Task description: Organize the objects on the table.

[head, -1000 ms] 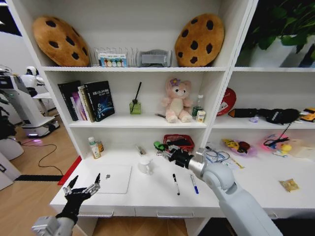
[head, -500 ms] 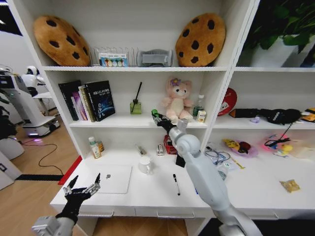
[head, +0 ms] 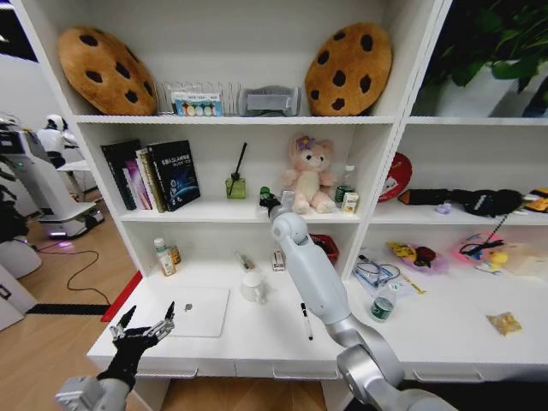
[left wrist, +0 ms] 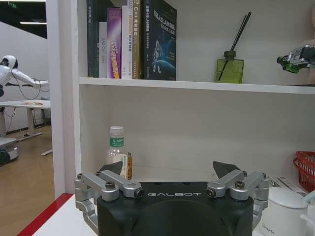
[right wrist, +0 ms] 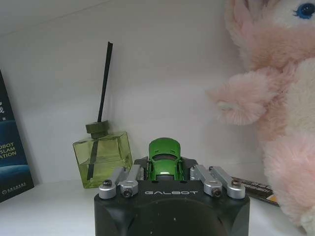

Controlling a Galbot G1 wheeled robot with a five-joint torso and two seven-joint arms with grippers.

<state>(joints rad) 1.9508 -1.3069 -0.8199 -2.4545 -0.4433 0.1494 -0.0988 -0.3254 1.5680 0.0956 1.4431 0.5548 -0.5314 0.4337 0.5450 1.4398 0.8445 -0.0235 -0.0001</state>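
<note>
My right gripper [head: 267,199] is raised to the middle shelf and is shut on the tiny green toy car [right wrist: 165,158], between a green diffuser bottle [right wrist: 101,156] and the pink plush bear [right wrist: 275,113]. The car [left wrist: 297,59] also shows at shelf height in the left wrist view. On the white table [head: 257,347] lie the silver laptop [head: 195,310], a black pen [head: 306,320] and a small green-labelled bottle [head: 382,308]. At the table's front left corner, beside the laptop, my left gripper [head: 141,330] hangs open and holds nothing.
A white mug [head: 253,287], a small bottle [head: 162,257] and a red basket [head: 325,246] stand at the back of the table. Books [head: 154,175] fill the shelf's left end. Cables and toys lie on the right desk section [head: 445,325].
My right arm has carried the green car from beside the red basket on the table up to the middle shelf, next to the bear. The left arm has not moved.
</note>
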